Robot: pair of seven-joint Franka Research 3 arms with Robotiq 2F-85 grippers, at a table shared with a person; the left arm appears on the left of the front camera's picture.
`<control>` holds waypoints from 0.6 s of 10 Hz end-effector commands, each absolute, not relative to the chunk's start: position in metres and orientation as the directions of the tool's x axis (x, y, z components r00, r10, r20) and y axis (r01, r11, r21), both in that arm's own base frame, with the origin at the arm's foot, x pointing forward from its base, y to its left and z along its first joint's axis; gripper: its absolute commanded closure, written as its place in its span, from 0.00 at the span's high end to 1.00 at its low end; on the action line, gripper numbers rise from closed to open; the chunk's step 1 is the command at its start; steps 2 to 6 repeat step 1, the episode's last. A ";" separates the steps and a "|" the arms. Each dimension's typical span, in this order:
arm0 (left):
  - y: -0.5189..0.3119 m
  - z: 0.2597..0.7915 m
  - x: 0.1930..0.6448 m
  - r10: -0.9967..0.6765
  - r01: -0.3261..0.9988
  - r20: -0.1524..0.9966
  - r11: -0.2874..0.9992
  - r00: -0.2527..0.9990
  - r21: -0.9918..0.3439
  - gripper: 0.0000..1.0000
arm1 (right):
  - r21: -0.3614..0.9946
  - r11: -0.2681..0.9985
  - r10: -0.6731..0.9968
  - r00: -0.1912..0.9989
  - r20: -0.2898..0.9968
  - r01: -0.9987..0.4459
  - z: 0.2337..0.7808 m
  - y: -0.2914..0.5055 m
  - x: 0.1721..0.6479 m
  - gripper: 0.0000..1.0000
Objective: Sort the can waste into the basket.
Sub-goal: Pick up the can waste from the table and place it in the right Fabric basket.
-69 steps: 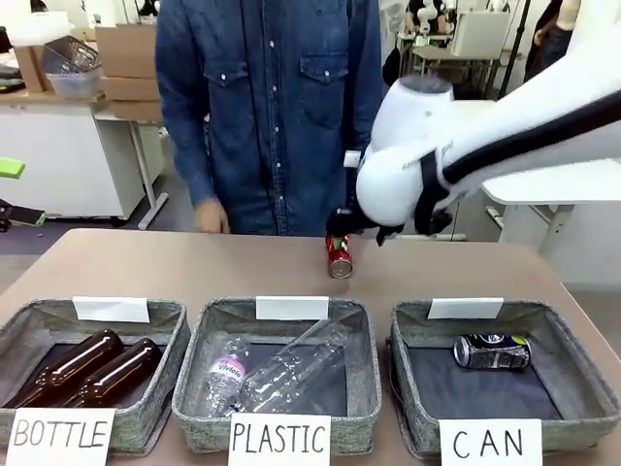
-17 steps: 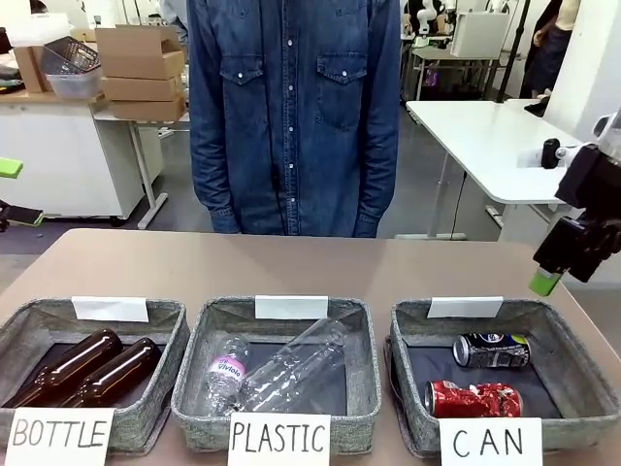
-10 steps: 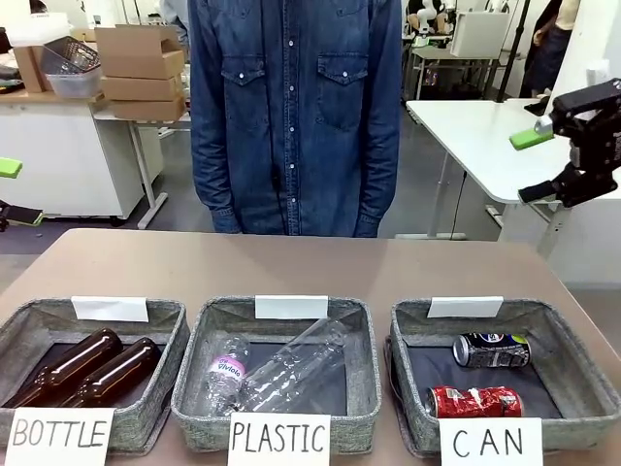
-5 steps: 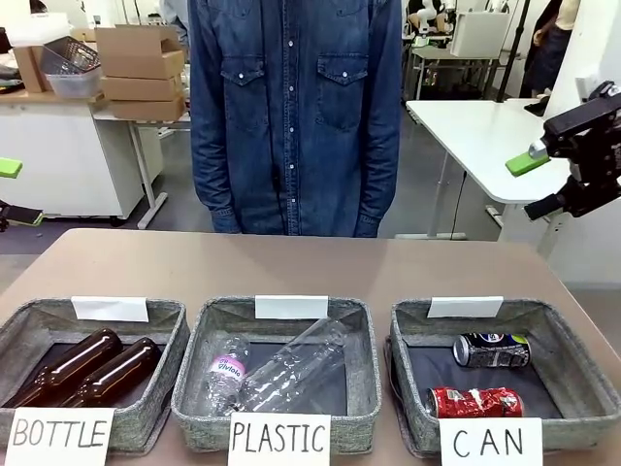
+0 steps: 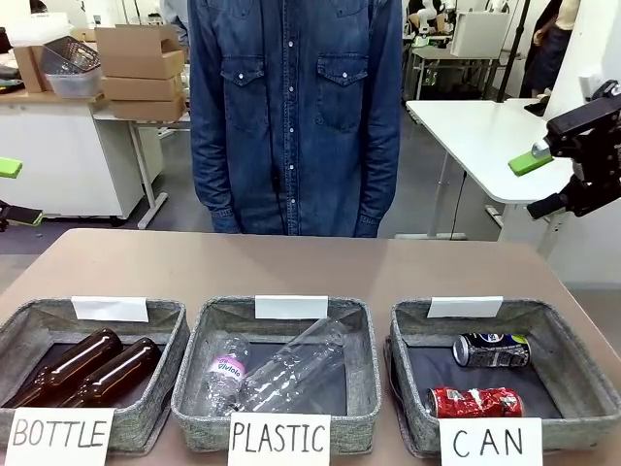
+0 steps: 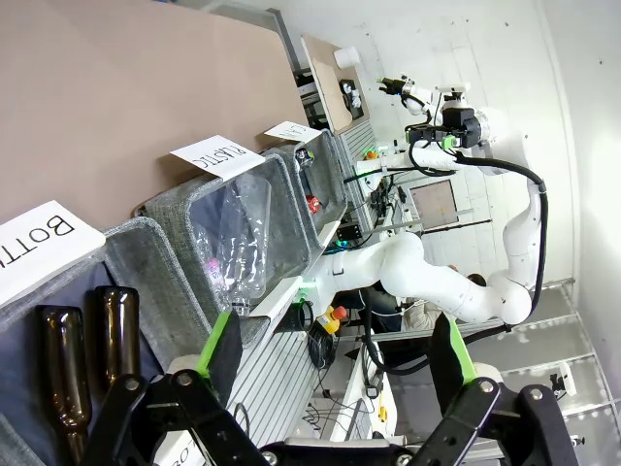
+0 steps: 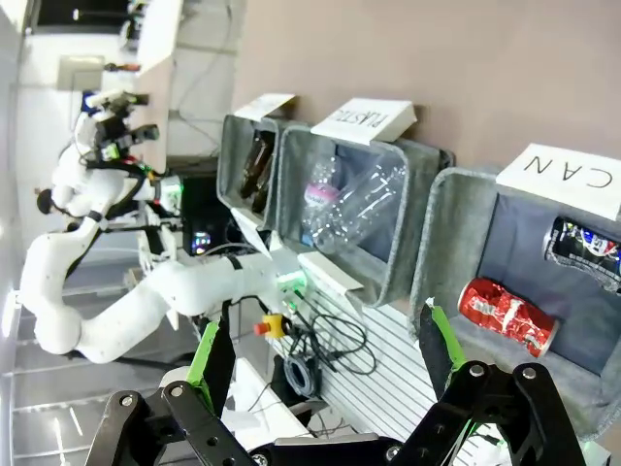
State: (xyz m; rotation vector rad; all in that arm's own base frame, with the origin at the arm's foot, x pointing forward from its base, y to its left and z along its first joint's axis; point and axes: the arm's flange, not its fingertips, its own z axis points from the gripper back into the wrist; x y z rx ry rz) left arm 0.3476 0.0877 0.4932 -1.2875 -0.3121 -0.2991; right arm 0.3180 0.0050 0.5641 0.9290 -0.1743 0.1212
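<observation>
Green-padded and spread wide, your right end effector (image 5: pixel 545 183) hangs high at the right edge of the front view, above and behind the table (image 5: pixel 291 267), with nothing between its fingers; in its own wrist view the same end effector (image 7: pixel 325 359) shows both fingers apart and empty. Your left end effector (image 6: pixel 335 354) is likewise fully spread in its wrist view and grips nothing. Below the right end effector, the grey woven CAN basket (image 5: pixel 568 374) sits at the right end of the near row. Inside it you can see the red dented can (image 5: pixel 474 400) lying on its side toward the near wall, and the black-blue can (image 5: pixel 492 350) lying on its side just behind it, the two apart. The handwritten CAN sign (image 5: pixel 490 444) stands against the basket's near wall. Next to it, the middle basket (image 5: pixel 194 374) signed PLASTIC holds clear plastic bottles (image 5: pixel 277 371), and the left basket (image 5: pixel 165 383) signed BOTTLE holds two brown glass bottles (image 5: pixel 87 369). Across the table you have a person in a denim shirt (image 5: pixel 294 107) standing at the far edge.
</observation>
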 end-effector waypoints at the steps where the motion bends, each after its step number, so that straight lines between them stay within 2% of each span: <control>1: 0.088 0.494 0.346 -0.055 0.400 0.400 0.249 0.915 -0.882 1.00 | 0.778 0.593 0.055 0.974 0.220 -0.210 0.566 0.002 0.318 1.00; 6: 0.088 0.494 0.346 -0.055 0.400 0.400 0.249 0.915 -0.882 1.00 | 0.778 0.593 0.055 0.974 0.220 -0.210 0.566 0.002 0.318 1.00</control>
